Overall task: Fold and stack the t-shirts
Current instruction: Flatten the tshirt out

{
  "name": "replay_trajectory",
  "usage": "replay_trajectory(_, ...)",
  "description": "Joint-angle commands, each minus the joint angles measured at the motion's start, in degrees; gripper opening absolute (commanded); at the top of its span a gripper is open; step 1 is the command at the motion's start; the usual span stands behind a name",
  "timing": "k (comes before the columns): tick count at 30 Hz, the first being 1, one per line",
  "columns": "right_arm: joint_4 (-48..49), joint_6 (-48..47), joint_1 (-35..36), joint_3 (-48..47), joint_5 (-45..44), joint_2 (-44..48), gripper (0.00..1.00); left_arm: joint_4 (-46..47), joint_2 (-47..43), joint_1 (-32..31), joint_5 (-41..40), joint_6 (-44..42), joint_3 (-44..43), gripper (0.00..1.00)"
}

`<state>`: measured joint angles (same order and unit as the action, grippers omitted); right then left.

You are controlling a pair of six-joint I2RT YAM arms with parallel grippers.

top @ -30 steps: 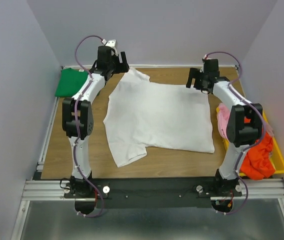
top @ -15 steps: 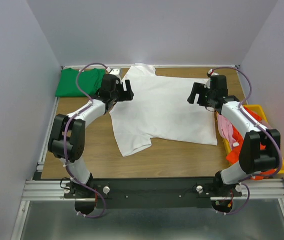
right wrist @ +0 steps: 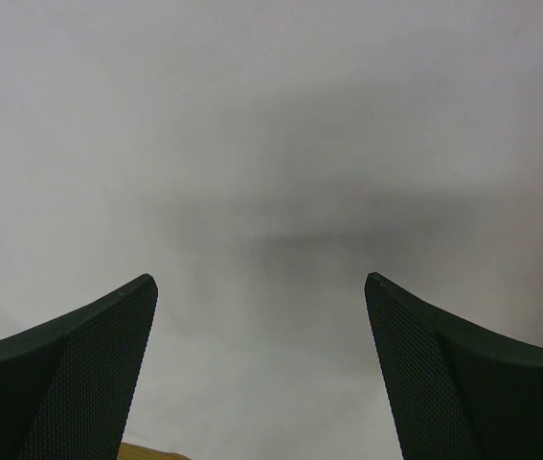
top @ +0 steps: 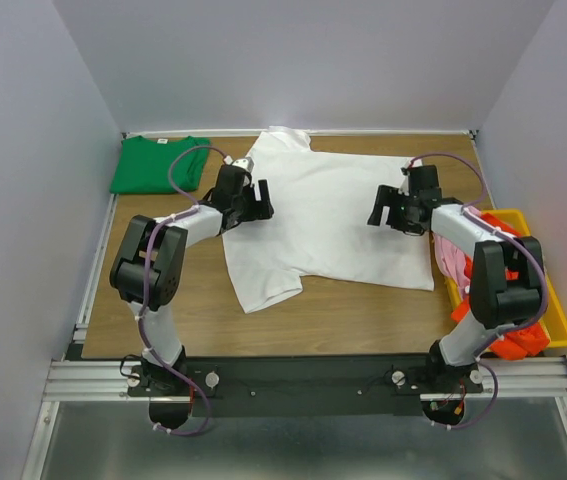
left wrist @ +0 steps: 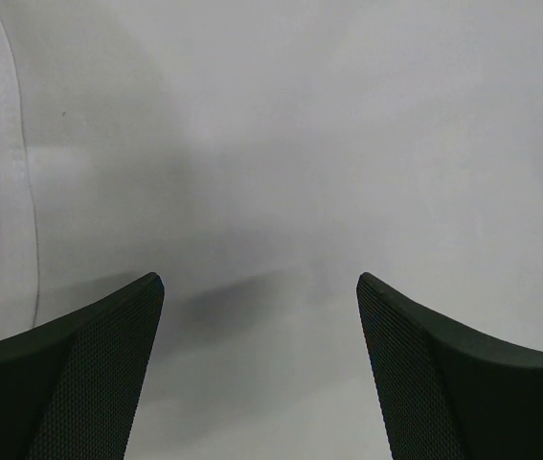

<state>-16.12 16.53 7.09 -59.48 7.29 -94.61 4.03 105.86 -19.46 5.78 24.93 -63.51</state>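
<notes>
L gripper (top: 260, 203), R gripper (top: 376, 211) shifted slightly over white tee (top: 328, 225), jaws apart.

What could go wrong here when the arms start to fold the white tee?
Both the left gripper and right gripper hang open over flat cloth of the white tee, so a pinch may slip or miss. Its right edge lies near the bin; dragging might catch there.
</notes>
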Motion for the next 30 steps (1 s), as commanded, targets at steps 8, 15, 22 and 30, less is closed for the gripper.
replay_trajectory(8, 1.26, 1.39, 1.52, 0.33, 1.32, -6.81, 0.95, -3.94, 4.35, 2.5, 0.02, -0.67, -1.18, 0.9)
replay_trajectory(15, 1.79, 2.1, 3.19, -0.9, 0.45, -10.41, 0.95, -5.44, 4.7, 4.26, 1.16, -1.46, -1.88, 0.9)
replay_trajectory(22, 1.79, 3.15, 3.63, -3.26, 0.53, -13.93, 0.95, -5.7, 5.23, 4.7, 0.99, -1.2, -3.46, 0.9)
replay_trajectory(30, 1.71, 3.77, 3.63, -7.57, 1.85, -17.54, 0.95, -6.23, 8.04, 6.01, 3.27, -1.29, -6.28, 0.9)
